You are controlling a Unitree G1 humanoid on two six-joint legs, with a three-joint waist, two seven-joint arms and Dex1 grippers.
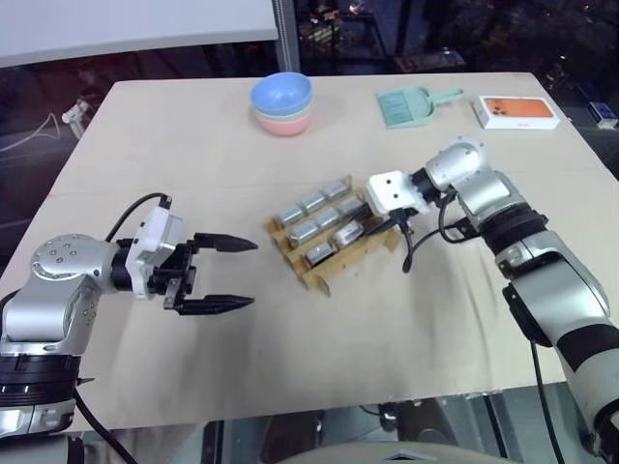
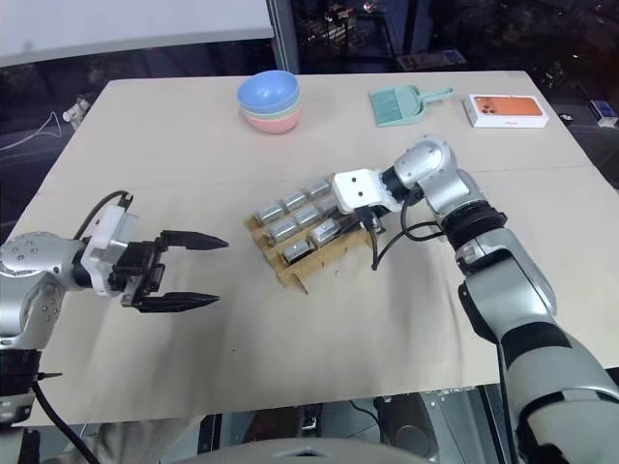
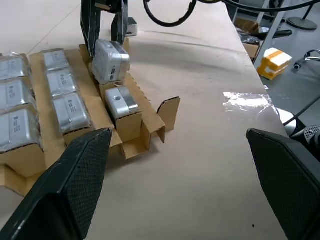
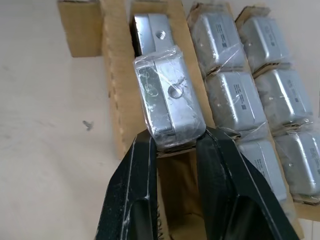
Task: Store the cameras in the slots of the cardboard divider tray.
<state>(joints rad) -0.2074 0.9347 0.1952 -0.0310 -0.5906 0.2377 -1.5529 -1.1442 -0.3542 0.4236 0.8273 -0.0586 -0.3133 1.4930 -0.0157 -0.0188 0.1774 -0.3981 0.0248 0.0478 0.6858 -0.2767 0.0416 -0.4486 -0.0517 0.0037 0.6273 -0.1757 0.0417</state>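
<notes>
Pinching a camera (image 4: 167, 95) in my right pincer (image 4: 175, 142) over the cardboard divider tray (image 4: 117, 85), I am holding my left pincer (image 1: 224, 274) spread.

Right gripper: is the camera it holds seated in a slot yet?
Not yet. The right gripper fingers pinch the camera, which sits tilted above the cardboard divider tray; a slot lies empty below it.

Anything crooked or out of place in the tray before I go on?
One thing: the camera gripped by the right gripper sits tilted over the cardboard tray, not down in a slot like the wrapped ones in the other rows. The tray itself lies at an angle on the table. Nothing looks spilled or damaged.
</notes>
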